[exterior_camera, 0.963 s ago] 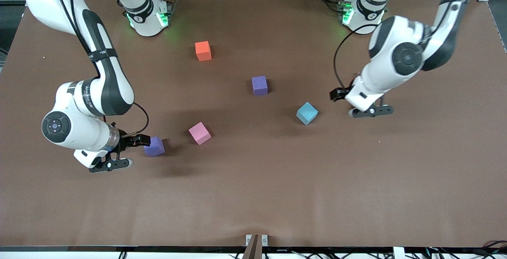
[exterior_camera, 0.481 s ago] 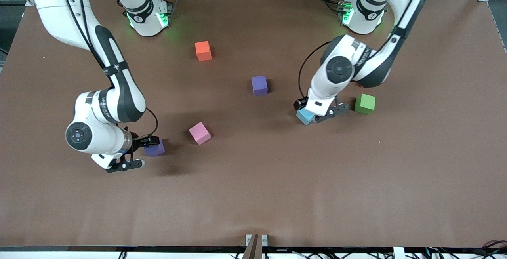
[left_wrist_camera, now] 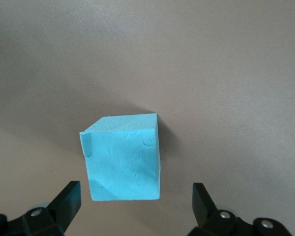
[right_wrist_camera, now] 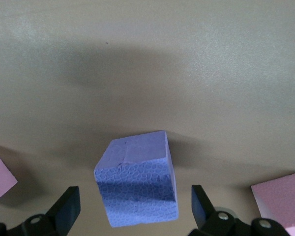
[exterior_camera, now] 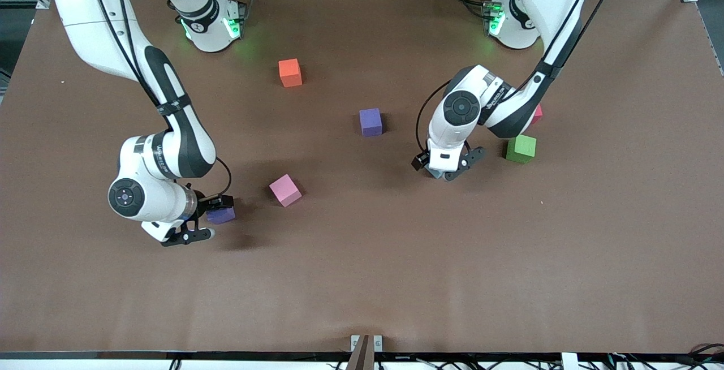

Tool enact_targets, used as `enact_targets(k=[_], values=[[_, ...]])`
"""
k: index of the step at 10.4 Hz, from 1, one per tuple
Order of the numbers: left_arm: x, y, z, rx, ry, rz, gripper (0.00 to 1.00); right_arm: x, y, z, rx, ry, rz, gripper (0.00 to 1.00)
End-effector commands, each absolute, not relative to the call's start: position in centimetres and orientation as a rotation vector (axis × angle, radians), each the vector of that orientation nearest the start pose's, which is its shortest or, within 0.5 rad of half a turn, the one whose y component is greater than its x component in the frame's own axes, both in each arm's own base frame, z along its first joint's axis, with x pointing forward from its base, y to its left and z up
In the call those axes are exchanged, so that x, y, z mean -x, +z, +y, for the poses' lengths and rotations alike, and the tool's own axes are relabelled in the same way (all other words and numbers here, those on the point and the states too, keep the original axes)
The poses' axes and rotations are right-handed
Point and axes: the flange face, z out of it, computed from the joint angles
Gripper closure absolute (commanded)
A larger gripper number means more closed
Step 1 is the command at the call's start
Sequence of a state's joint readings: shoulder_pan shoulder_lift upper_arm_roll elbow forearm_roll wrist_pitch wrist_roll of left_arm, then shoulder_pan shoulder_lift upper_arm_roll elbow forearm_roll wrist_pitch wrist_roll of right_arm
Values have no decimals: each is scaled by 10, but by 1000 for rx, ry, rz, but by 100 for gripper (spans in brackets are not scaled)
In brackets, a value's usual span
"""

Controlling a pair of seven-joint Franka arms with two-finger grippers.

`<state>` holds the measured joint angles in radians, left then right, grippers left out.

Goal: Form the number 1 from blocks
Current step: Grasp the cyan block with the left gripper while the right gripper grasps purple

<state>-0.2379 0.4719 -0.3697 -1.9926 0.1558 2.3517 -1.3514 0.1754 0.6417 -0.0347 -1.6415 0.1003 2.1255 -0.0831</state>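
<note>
My left gripper [exterior_camera: 447,170] hangs open just above the light blue block [left_wrist_camera: 123,157], which sits on the table ahead of the two black fingertips [left_wrist_camera: 69,201]; in the front view the hand covers nearly all of it. Toward the right arm's end, my right gripper [exterior_camera: 206,223] is open and low over a purple block [right_wrist_camera: 137,179], with the fingers [right_wrist_camera: 202,204] standing on either side of its near end, apart from it. Other blocks lie loose: pink [exterior_camera: 284,190], a second purple [exterior_camera: 370,121], orange [exterior_camera: 289,72], green [exterior_camera: 521,149], and a red one [exterior_camera: 537,113] mostly hidden by the left arm.
The brown table [exterior_camera: 362,279] is bare nearer the front camera. The pink block [right_wrist_camera: 280,199] lies close beside the purple one at the right gripper. Both arm bases [exterior_camera: 212,25] stand along the table's edge farthest from the front camera.
The left arm has swung toward the table's middle and come down over the light blue block, uncovering the green block. The right gripper has crept closer over its purple block.
</note>
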Motion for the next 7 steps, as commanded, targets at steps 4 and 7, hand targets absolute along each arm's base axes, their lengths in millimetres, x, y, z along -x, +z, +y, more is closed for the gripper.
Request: enact_targets(k=[4, 7], values=[[-500, 206, -330, 2903, 141, -1006, 0, -662, 220, 105, 3041, 233, -361, 0], [-500, 196, -328, 2894, 159, -1007, 0, -660, 213, 106, 3038, 242, -397, 0]])
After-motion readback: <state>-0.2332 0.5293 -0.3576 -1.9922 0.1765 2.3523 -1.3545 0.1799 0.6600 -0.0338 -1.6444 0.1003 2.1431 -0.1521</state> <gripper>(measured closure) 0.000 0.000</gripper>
